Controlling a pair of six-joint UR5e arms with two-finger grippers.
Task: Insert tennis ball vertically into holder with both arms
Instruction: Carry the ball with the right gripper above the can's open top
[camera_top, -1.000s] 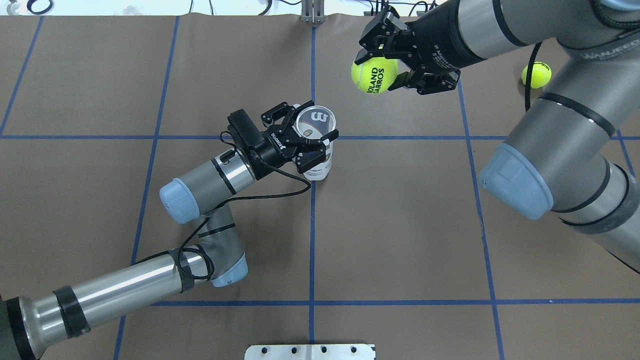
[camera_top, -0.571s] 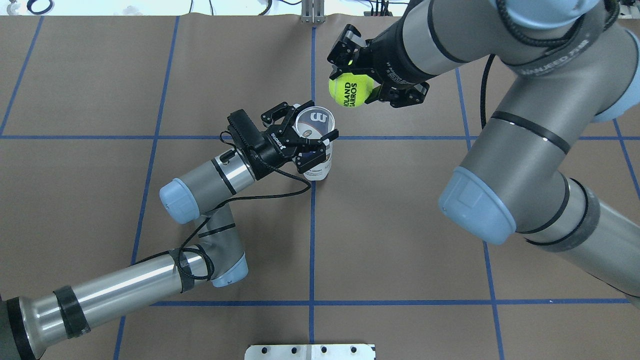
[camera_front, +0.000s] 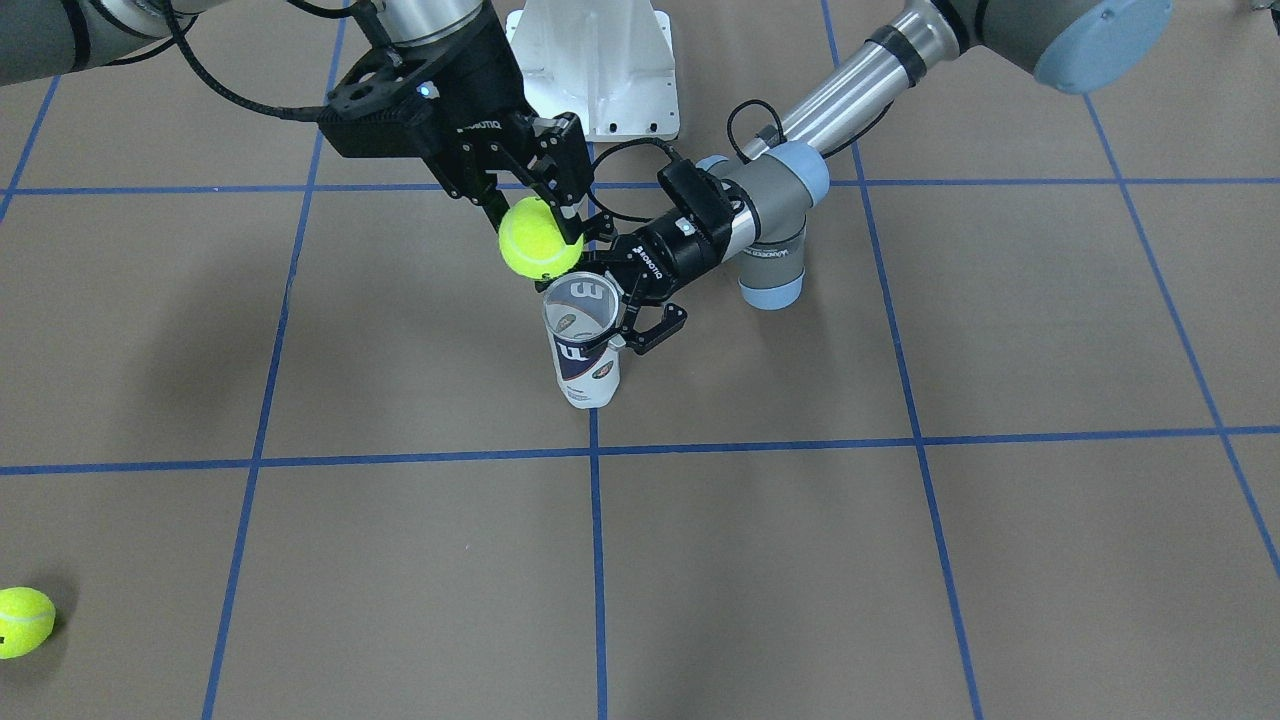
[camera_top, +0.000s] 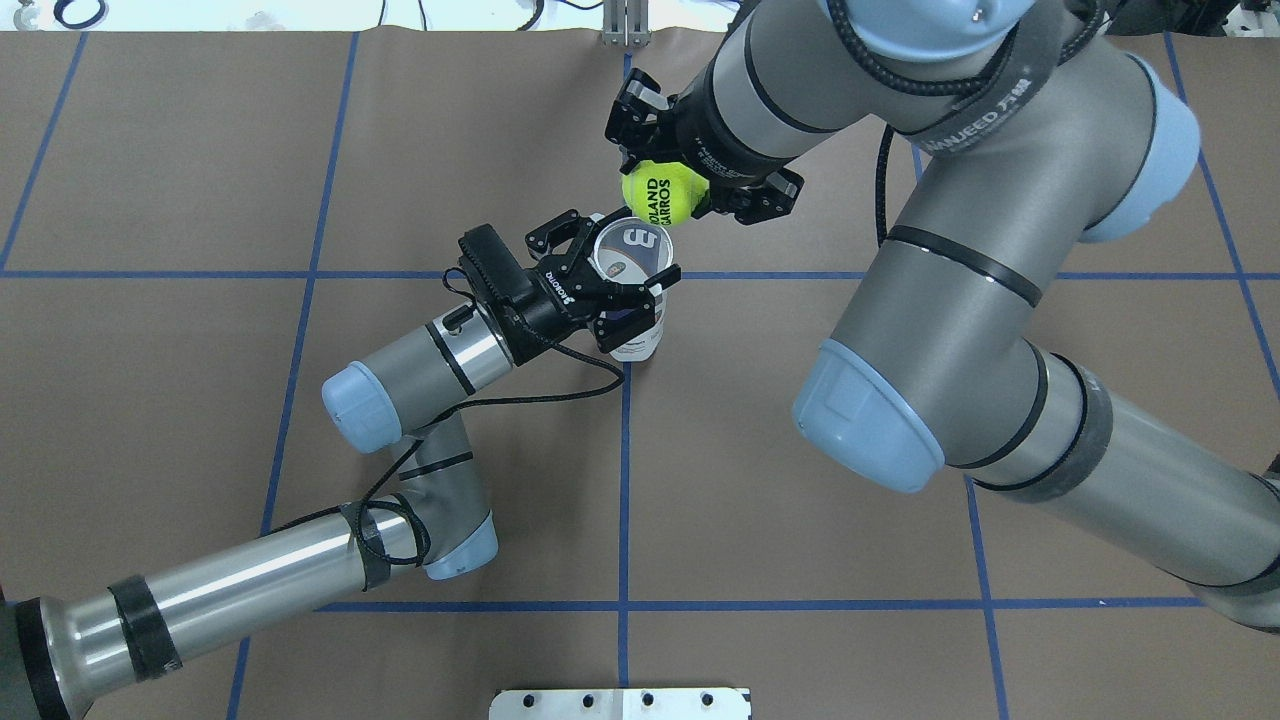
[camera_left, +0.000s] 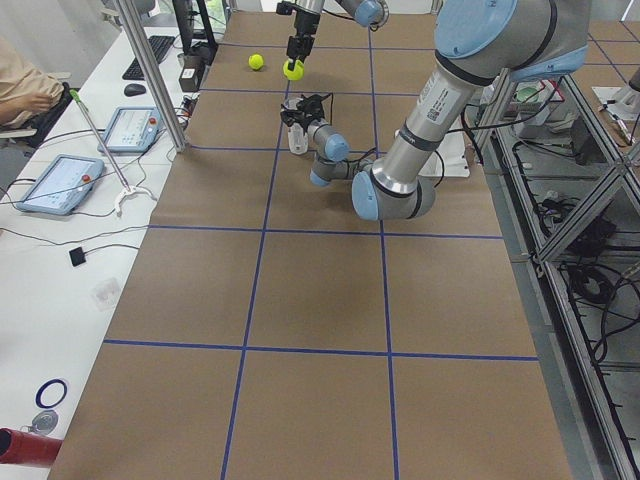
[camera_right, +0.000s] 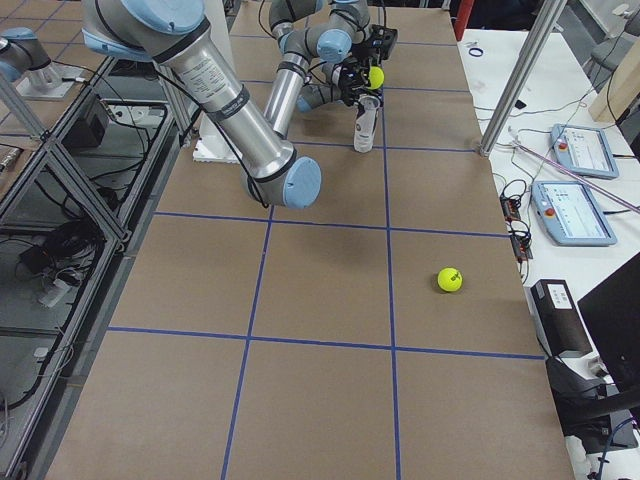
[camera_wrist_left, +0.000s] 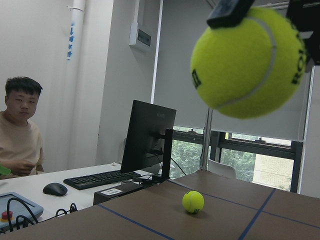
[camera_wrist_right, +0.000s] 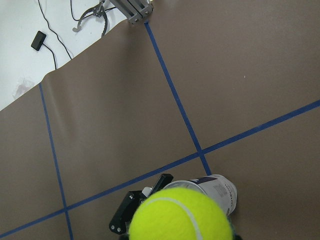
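Observation:
The holder (camera_top: 636, 338), a clear tube with a white and navy label, stands upright with its mouth open upward. It also shows in the front view (camera_front: 585, 352). My left gripper (camera_top: 628, 252) is shut around the tube near its top, as the front view (camera_front: 617, 305) also shows. My right gripper (camera_top: 668, 196) is shut on a yellow tennis ball (camera_top: 660, 194) and holds it in the air just beyond the tube's rim and a little above it, outside the tube. The ball shows in the front view (camera_front: 539, 250) and in the right wrist view (camera_wrist_right: 182, 215).
A second tennis ball (camera_front: 22, 620) lies on the table far off on my right side; it also shows in the right side view (camera_right: 449, 279). The white pedestal base (camera_front: 600, 70) stands at my base. An operator (camera_wrist_left: 20, 135) sits at a desk beyond the table's end.
My right arm has swung left and brought the ball close to the tube's mouth. My left gripper and the tube have barely moved.

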